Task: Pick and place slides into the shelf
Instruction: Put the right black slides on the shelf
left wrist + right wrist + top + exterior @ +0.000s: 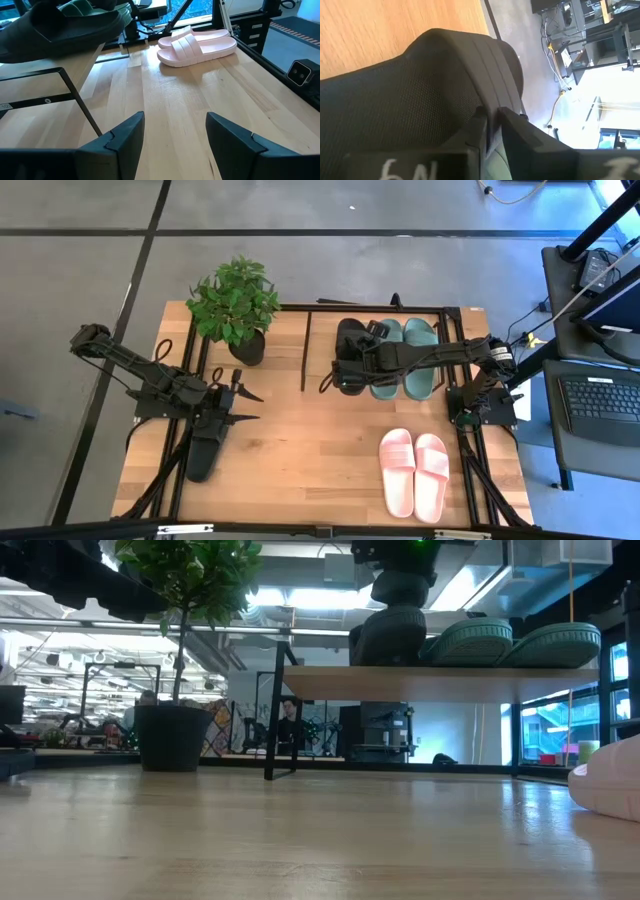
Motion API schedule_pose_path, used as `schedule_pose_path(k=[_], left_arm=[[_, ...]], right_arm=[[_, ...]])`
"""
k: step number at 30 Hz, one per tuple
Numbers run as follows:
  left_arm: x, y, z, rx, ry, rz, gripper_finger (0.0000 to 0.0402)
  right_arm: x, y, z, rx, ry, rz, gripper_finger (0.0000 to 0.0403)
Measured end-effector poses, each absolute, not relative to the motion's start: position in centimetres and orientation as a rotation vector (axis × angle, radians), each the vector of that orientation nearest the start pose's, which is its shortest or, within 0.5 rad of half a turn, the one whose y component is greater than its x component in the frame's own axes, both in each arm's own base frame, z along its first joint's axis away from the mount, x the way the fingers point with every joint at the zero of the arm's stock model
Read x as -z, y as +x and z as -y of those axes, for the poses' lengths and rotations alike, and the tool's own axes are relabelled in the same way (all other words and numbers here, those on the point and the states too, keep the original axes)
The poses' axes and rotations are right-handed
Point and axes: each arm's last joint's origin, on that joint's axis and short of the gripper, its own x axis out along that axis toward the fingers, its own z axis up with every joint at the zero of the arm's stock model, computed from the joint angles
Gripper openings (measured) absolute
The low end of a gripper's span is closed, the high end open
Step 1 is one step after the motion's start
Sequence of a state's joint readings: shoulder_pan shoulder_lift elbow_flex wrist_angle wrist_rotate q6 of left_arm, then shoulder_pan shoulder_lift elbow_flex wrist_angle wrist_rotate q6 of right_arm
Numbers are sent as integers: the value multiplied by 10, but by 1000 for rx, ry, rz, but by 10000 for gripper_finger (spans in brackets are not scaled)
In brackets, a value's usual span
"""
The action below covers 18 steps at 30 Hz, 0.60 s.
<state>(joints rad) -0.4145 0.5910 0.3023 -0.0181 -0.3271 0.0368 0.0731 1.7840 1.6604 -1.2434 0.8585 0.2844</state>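
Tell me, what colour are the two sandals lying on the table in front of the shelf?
Pale pink; the pair of slides shows best in the high view.

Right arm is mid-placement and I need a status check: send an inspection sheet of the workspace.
Surface: wooden table.
Job's things: shelf holds a black slide and the green pair; other black slide and pink pair on the table.
Clutter: potted plant.
Hands: left hand open above the table; right hand pinching the shelved black slide's strap.
Cables: by the right arm's base.
Surroundings: laptop desk; person far behind.
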Motion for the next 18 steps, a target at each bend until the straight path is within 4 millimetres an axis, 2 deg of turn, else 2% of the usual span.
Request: schedule_pose_path(k=[10, 18], left_arm=[[-210, 135, 49, 92, 147, -285, 204], [-210, 135, 49, 92, 145, -285, 204]], right_arm=[[-306, 344, -3, 817, -393, -1133, 96], [-306, 344, -3, 825, -382, -1129, 100]])
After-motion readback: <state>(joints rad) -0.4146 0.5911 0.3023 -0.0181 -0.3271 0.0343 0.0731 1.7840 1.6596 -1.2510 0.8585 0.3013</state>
